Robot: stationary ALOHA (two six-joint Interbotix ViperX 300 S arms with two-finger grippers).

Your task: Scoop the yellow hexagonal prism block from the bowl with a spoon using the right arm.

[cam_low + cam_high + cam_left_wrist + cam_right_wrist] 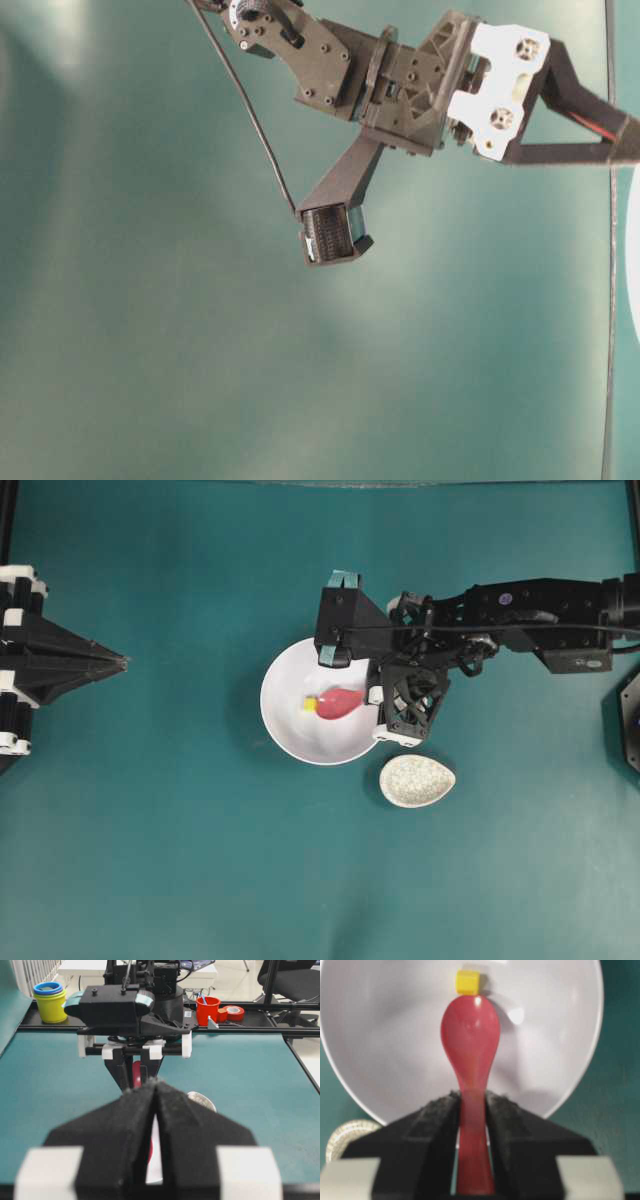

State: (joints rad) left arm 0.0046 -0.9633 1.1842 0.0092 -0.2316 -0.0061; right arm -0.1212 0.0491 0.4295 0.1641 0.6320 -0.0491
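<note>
Teal cloth covers the table (150, 860), and behind it in the left wrist view runs a shelf with a stack of yellow cups (50, 1001) and a red cup (207, 1010). From the right edge of the overhead view the right arm (520, 610) stretches leftward, its wrist bent down over the near rim of the white bowl (285, 720). The right gripper (472, 1105) points into the bowl, and its black fingers (432, 1115) pinch the straight handle of the red spoon (470, 1045) from both sides. The spoon's scoop lies inside the bowl, extending straight ahead of the fingers. The yellow block (468, 982) sits on the bowl's floor at the very tip of the scoop, touching or just beside it, well beyond the fingertips. A small speckled dish (416, 781) rests on the cloth beside the bowl. The left gripper (120, 662) hangs at the table's left edge, well apart from the bowl, its fingers (125, 1135) pressed together on nothing.
</note>
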